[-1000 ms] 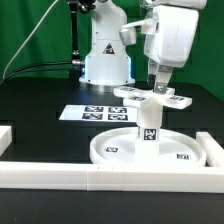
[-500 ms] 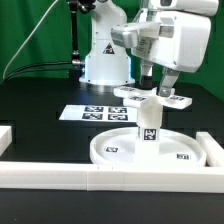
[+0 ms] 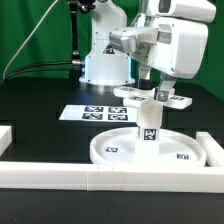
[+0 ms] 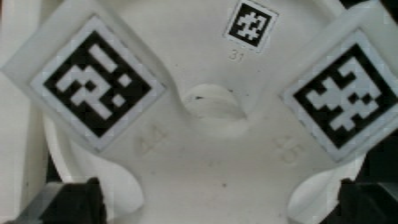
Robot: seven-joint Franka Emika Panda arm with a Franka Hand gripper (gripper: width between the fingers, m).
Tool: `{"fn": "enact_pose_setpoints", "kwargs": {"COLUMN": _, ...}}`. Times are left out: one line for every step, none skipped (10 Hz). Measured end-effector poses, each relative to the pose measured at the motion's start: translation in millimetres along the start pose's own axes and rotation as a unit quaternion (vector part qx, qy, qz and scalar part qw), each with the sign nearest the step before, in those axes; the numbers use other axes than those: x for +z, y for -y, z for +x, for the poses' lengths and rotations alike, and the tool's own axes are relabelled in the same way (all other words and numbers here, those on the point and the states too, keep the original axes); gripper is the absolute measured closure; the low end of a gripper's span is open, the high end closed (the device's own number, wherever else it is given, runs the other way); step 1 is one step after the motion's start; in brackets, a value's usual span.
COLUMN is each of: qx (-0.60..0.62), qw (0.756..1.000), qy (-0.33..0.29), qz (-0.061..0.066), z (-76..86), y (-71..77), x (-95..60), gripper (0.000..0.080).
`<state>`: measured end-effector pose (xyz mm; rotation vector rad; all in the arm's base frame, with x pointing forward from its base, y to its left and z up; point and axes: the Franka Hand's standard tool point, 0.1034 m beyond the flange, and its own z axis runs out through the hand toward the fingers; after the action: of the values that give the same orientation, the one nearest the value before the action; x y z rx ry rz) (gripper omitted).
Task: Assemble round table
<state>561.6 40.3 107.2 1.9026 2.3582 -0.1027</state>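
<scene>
Three white plastic tagged parts stacked as one, seen in the exterior view: large round rimmed white disc (image 3: 153,150) flat on the black table (image 3: 40,105), short white cylindrical leg (image 3: 149,122) upright on the disc's middle, white cross-shaped piece (image 3: 152,97) seated across the leg's top. Taking the leg as landmark: cross-shaped piece directly on top of it and touching; disc under it; flat white marker board (image 3: 98,113) behind it toward the exterior view's left, lying on the table apart from the disc; long white rectangular border bar (image 3: 100,178) in front of it, along the table's near edge; white robot base (image 3: 105,60) well behind it. Two-finger gripper (image 3: 158,86) hanging straight above the leg, just over the cross-shaped piece's centre, fingertips down at the level of the cross's top. Contact with the cross not clear from the exterior view. From the wrist view: cross-shaped piece (image 4: 205,105) filling the picture, two large diamond-set tags either side of a small central bump, a third small tag further off; dark fingertips (image 4: 71,203) standing apart at either side of the cross, gripping nothing, so open-handed.
</scene>
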Motion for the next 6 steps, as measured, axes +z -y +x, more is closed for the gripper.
{"fn": "enact_pose_setpoints", "kwargs": {"qx": 0.0, "qw": 1.0, "qy": 0.0, "qz": 0.001, "z": -0.1, "y": 0.5, "x": 1.2, "gripper": 0.015}}
{"fn": "enact_pose_setpoints", "kwargs": {"qx": 0.0, "qw": 1.0, "qy": 0.0, "qz": 0.002, "z": -0.2, "y": 0.8, "x": 1.8, "gripper": 0.015}}
{"fn": "enact_pose_setpoints", "kwargs": {"qx": 0.001, "qw": 1.0, "qy": 0.0, "qz": 0.003, "z": -0.8, "y": 1.4, "x": 3.0, "gripper": 0.015}}
{"fn": "enact_pose_setpoints", "kwargs": {"qx": 0.002, "qw": 1.0, "qy": 0.0, "qz": 0.004, "z": -2.0, "y": 2.2, "x": 4.5, "gripper": 0.015}}
{"fn": "enact_pose_setpoints", "kwargs": {"qx": 0.003, "qw": 1.0, "qy": 0.0, "qz": 0.005, "z": -2.8, "y": 2.7, "x": 5.3, "gripper": 0.0177}}
{"fn": "enact_pose_setpoints", "kwargs": {"qx": 0.003, "qw": 1.0, "qy": 0.0, "qz": 0.005, "z": -3.0, "y": 2.7, "x": 5.3, "gripper": 0.0177}}
